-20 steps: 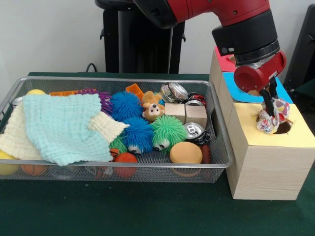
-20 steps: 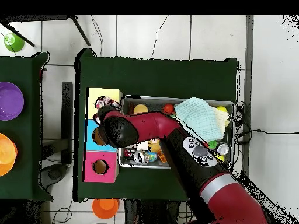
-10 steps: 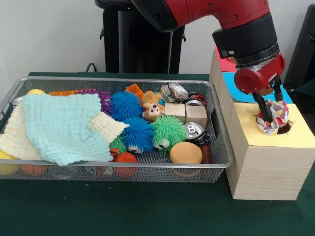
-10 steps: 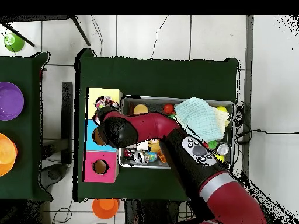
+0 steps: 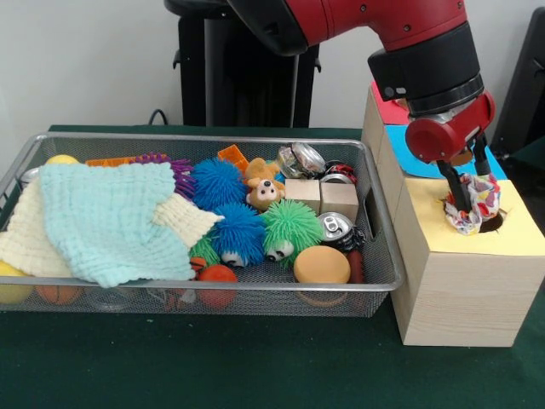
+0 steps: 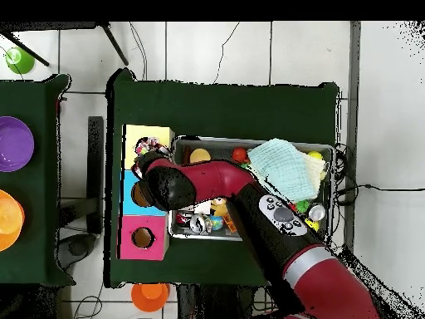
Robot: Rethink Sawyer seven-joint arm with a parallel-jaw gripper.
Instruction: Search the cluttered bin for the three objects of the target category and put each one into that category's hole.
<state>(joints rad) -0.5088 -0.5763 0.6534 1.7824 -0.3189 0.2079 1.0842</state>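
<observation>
Claw [image 5: 467,181]: fingers spread, straddling a crumpled patterned cloth [image 5: 473,204] (soft, bunched) over the round hole of the yellow-topped wooden box [image 5: 460,281]; wire-mesh bin [image 5: 255,294] alongside.

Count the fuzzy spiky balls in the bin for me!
5 show: a blue one at the back, a blue one with eyes in front of it, a green one beside that, a small green one lower down, and a purple one behind the cloth. The cloth may hide more.

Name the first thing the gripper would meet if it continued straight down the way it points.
Most likely the patterned cloth bundle lying over the hole of the yellow-topped box; the gripper fingers already straddle it.
</observation>
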